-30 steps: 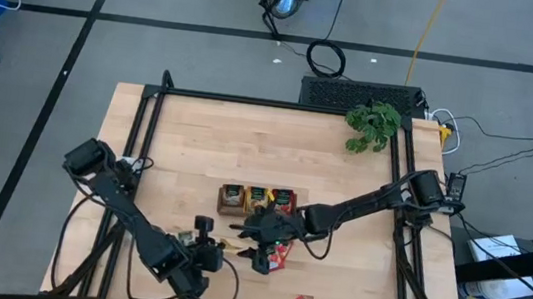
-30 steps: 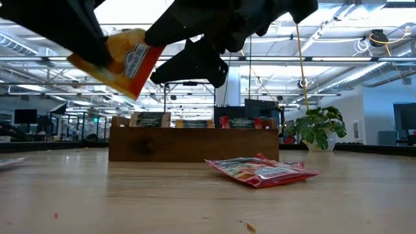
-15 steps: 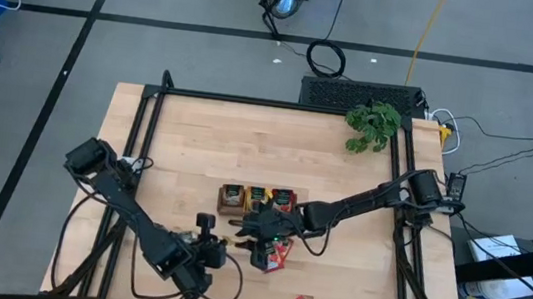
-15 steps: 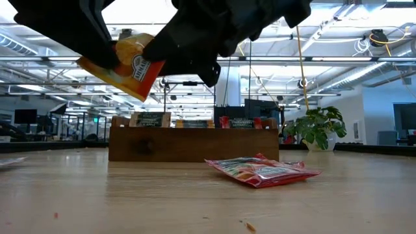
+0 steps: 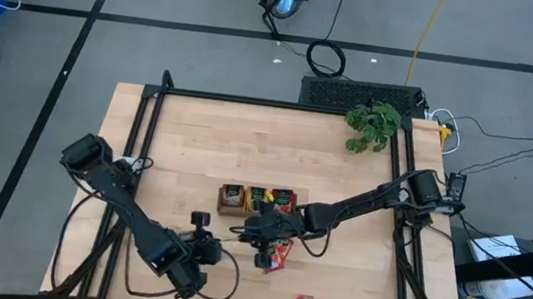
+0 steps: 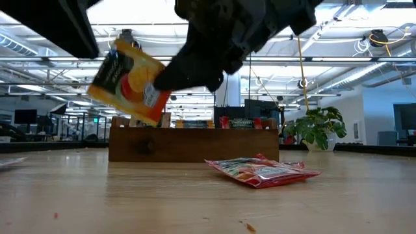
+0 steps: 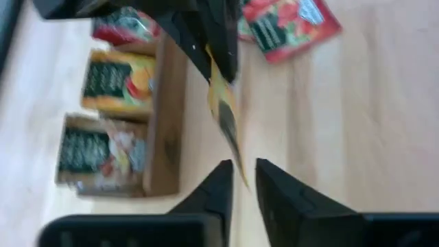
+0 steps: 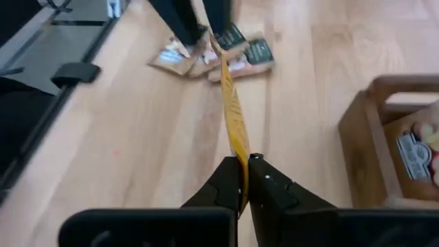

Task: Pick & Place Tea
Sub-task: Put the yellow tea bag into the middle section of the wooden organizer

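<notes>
The right gripper (image 8: pixel 243 180) pinches the orange tea sachet (image 8: pixel 233 120) edge-on, at seven o'clock of the wooden tray (image 5: pixel 259 190); the left gripper (image 7: pixel 241 180), fingers slightly parted, should back off cleanly.

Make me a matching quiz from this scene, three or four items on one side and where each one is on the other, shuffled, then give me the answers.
Items:
1. orange sachet
2. red sachet
3. plant
4. tray

Places:
A. far right corner of the table
B. lying flat on the table in front of the tray
C. mid-table, holding upright sachets
D. pinched in the right end effector, off the table

Pairs: 1-D, 2-B, 3-A, 4-C
</notes>
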